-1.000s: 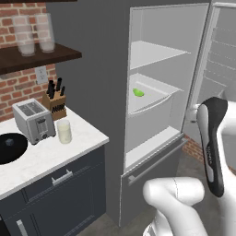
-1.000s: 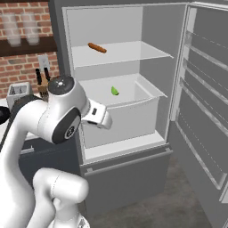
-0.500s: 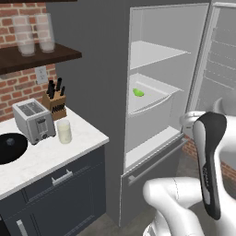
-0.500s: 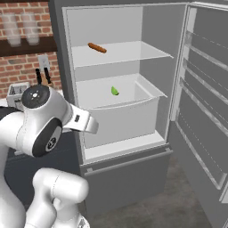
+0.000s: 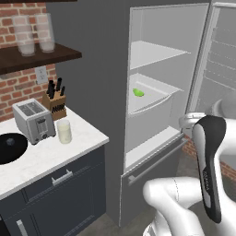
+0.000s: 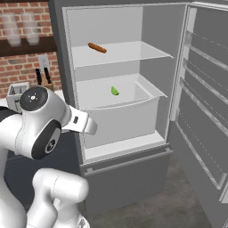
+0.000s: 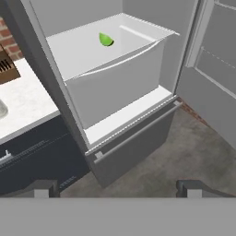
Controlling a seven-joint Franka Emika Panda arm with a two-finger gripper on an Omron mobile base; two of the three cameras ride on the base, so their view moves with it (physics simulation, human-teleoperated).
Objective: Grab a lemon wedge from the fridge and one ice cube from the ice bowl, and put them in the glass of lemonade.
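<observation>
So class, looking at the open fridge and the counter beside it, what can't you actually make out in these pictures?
- Ice cube: the ice bowl in the left base view is cut by the edge and too dark to show its contents.
- Toaster: right base view, largely behind the arm.
- Glass of lemonade: hand view, cut off by the edge.
- Lemon wedge: too small for detail.

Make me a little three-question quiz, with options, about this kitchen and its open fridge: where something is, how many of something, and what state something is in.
1. Where is the lemon wedge?
A. on the fridge's lower shelf
B. on the counter
C. in the glass

2. How many frosted glasses stand on the wall shelf?
A. one
B. two
C. four

3. How is the fridge door?
A. shut
B. swung wide open
C. taken off

Answers: 1 A, the green-yellow wedge lies on the lower shelf above the drawer. 2 B, a pair stands side by side. 3 B, the door hangs open at the right, baring the shelves.
</observation>
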